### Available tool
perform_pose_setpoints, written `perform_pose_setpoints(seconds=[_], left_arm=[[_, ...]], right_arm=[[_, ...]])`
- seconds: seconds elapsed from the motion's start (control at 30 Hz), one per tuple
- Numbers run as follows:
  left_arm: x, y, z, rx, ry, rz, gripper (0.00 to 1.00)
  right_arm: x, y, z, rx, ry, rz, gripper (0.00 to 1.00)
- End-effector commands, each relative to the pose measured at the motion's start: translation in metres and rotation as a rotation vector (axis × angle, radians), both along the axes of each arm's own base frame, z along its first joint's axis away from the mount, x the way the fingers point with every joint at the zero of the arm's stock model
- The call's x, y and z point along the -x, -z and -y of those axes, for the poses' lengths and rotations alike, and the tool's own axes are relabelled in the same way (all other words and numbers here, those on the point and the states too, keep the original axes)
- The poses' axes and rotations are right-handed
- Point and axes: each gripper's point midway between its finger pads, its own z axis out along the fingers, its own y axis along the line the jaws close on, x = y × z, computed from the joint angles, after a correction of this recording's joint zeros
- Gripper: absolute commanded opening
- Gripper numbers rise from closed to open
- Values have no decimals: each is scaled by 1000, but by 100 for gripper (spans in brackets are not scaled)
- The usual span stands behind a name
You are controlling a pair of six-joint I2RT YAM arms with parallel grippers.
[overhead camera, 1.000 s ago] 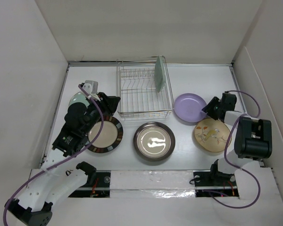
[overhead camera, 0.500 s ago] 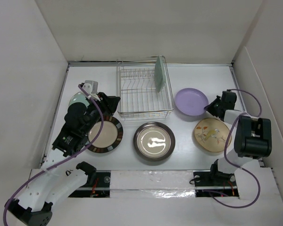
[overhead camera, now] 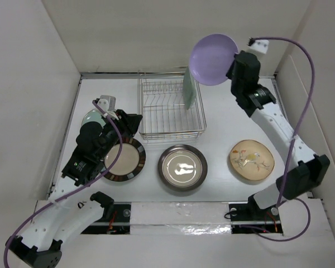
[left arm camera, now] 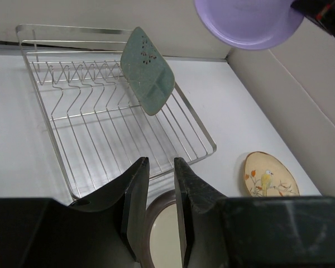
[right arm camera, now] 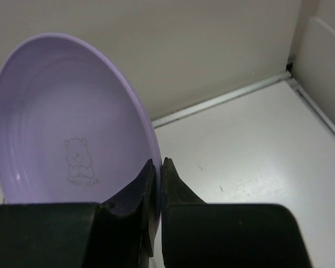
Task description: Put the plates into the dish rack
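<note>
If you're keeping score, I'd call this one plate racked, one in the air and four to go.

Going left to right, the small pale green round plate (overhead camera: 90,118) lies on the table (overhead camera: 218,178) just left of the left hand (left arm camera: 159,164), half tucked behind that arm. That hand has its fingers a little apart with nothing between them, so it's empty, and it hangs pointing at the dish rack (overhead camera: 171,134). The brown-rimmed cream plate (overhead camera: 123,161) lies flat just below and behind it, untouched.

In the rack, ahead of the left hand and off to its right, the pale mint rectangular plate (overhead camera: 188,89) stands on edge in the tines. It's the only one loaded; nothing else stands in there. The glossy dark brown plate (overhead camera: 182,166) sits on the table in front of the rack, between the two hands and near neither.

Then the lavender plate (overhead camera: 213,58). The right hand (right arm camera: 157,165) is clamped on its rim and holds it well up off the table, out past the rack's far right corner, so by my read it's not over the tines yet. Last, the tan floral plate (overhead camera: 251,160) lies flat on the table, well below and behind the right hand.

So what's left is slotting the lavender one, then four more pickups.
</note>
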Motion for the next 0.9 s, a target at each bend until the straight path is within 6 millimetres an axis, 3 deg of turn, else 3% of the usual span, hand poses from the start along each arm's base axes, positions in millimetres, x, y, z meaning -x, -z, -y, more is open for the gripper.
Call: perform_pose_setpoints(seconds=[0.0, 0.03, 0.07, 0.1, 0.13, 0.23, 0.33, 0.47, 0.57, 0.87], left_arm=[[3, -13, 0, 20, 7, 59, 22], [4, -14, 0, 22, 7, 61, 22], [4, -15, 0, 23, 7, 62, 23], [4, -14, 0, 24, 7, 60, 23], [4, -14, 0, 25, 7, 61, 23], [6, -16, -1, 28, 10, 68, 23], [6, -17, -1, 28, 11, 68, 23], [8, -17, 2, 30, 24, 67, 23], [9, -17, 3, 31, 31, 68, 23], [10, -17, 4, 32, 34, 70, 23]], right_arm=[[-4, 18, -9, 313, 134, -191, 0], [-8, -11, -29, 313, 119, -141, 0], [-10, -15, -32, 394, 147, -169, 0], [-26, 4, -46, 478, 148, -223, 0], [-28, -22, -61, 483, 152, -179, 0], [-42, -26, -75, 673, 236, -243, 0], [-52, -24, -83, 739, 270, -256, 0], [-45, -47, -92, 830, 352, -231, 0], [-43, -41, -106, 901, 348, -242, 0], [-58, 17, -147, 1019, 275, -303, 0]])
